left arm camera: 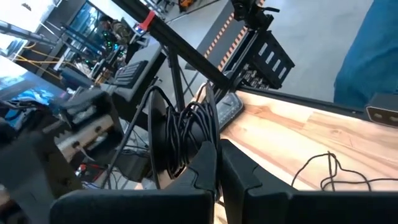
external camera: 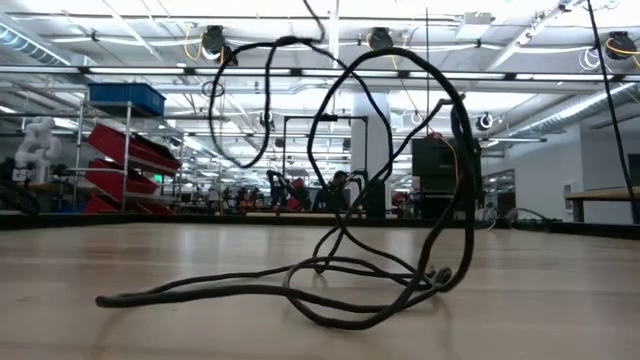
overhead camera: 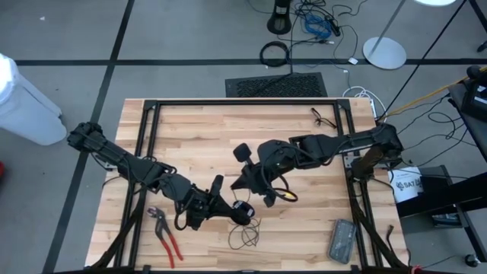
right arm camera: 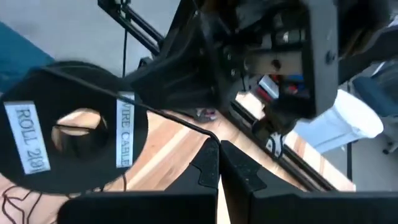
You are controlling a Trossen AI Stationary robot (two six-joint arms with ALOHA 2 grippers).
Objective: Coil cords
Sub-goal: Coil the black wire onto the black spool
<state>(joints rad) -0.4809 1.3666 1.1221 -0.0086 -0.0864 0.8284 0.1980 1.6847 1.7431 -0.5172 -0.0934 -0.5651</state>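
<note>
From above, the meeting point of the two arms is hard to read: dark links overlap the cord (overhead camera: 245, 228) near the front middle of the worktop (overhead camera: 198, 129), and the small round spool (overhead camera: 242, 210) is half buried under the left gripper (overhead camera: 242, 216). In the low view neither gripper shows; only loose loops of the thin black cord (external camera: 340, 270) rise from the wood and trail across it. The left gripper's jaws are pressed together in its wrist view, pinching the thin rim of the dark spool, with cord turns (left arm camera: 189, 134) wound on it just ahead of the fingers (left arm camera: 239, 177); a further slack stretch of cord lies on the worktop beyond, toward the front edge. The right gripper (overhead camera: 245, 181) sits just behind the spool, toward the worktop's middle, and its jaws are also fully closed; in its wrist view a single strand of cord (right arm camera: 180, 121) runs straight into the seam between the fingers (right arm camera: 242, 171), so it appears nipped there, though the contact itself is hidden. A black round disc with white lettering (right arm camera: 68, 146) fills that view beside the strand. Red-handled pliers (overhead camera: 166, 234) lie left of the spool, and a grey remote-like object (overhead camera: 342, 239) lies well to its right.
</note>
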